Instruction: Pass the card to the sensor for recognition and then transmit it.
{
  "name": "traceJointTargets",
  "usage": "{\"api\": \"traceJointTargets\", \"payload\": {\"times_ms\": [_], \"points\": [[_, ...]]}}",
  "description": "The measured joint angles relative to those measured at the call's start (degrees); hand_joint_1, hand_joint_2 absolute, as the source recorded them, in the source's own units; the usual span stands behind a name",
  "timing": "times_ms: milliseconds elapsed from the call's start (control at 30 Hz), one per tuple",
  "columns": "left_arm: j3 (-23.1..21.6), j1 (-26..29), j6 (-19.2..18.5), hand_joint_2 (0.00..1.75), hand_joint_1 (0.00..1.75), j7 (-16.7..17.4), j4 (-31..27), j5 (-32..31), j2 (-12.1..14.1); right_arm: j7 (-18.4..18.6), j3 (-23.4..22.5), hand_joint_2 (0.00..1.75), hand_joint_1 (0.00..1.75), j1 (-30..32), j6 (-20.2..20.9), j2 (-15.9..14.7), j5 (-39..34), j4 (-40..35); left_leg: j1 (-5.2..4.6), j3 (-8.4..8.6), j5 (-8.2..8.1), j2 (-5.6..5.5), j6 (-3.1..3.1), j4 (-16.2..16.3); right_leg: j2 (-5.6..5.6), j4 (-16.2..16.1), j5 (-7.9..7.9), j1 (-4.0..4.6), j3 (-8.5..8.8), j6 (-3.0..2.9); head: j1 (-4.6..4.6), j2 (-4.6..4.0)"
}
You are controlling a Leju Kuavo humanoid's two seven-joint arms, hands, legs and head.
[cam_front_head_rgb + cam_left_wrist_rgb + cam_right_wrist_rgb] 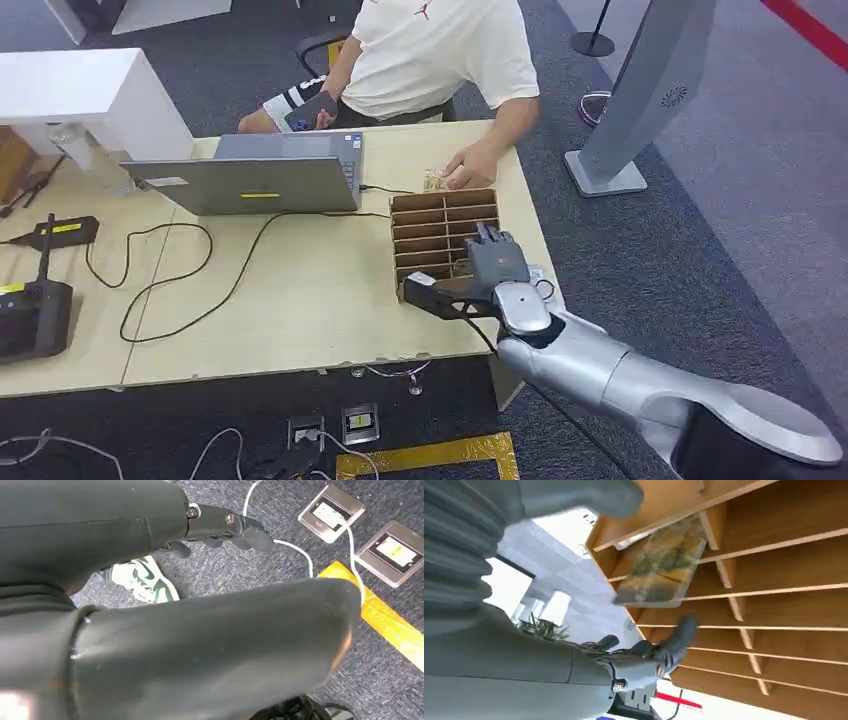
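Note:
A slotted cardboard rack (445, 235) stands on the wooden table (300, 300) near its right edge. My right hand (487, 270) hovers at the rack's front right corner, fingers spread. In the right wrist view a card (661, 562) with a yellow-green picture sticks out of a slot of the rack (784, 610). It lies between my thumb (574, 495) and my dark fingers (674, 640), which do not touch it. My left hand (220, 527) hangs over the floor and holds nothing. A black reader (35, 315) sits at the table's far left.
A person in a white shirt (440, 50) sits behind the table, one hand (470, 168) on a card stack (435, 180) beside the rack. An open grey laptop (260, 175) and black cables (190, 270) occupy the table's middle. A grey stand (640, 90) rises at the right.

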Motion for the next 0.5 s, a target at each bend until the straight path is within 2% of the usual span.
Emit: {"api": "traceJointTargets", "payload": {"times_ms": [500], "points": [[0.0,0.0,0.0,0.00,0.00,-0.2,0.0,0.0,0.1,-0.5,0.0,1.75,0.00,0.0,0.1,1.0,0.0,0.7,0.00,0.00,0.00,0.00,0.00,0.0,0.00,0.0,0.00,0.00,0.00,0.00,0.00,0.00]]}}
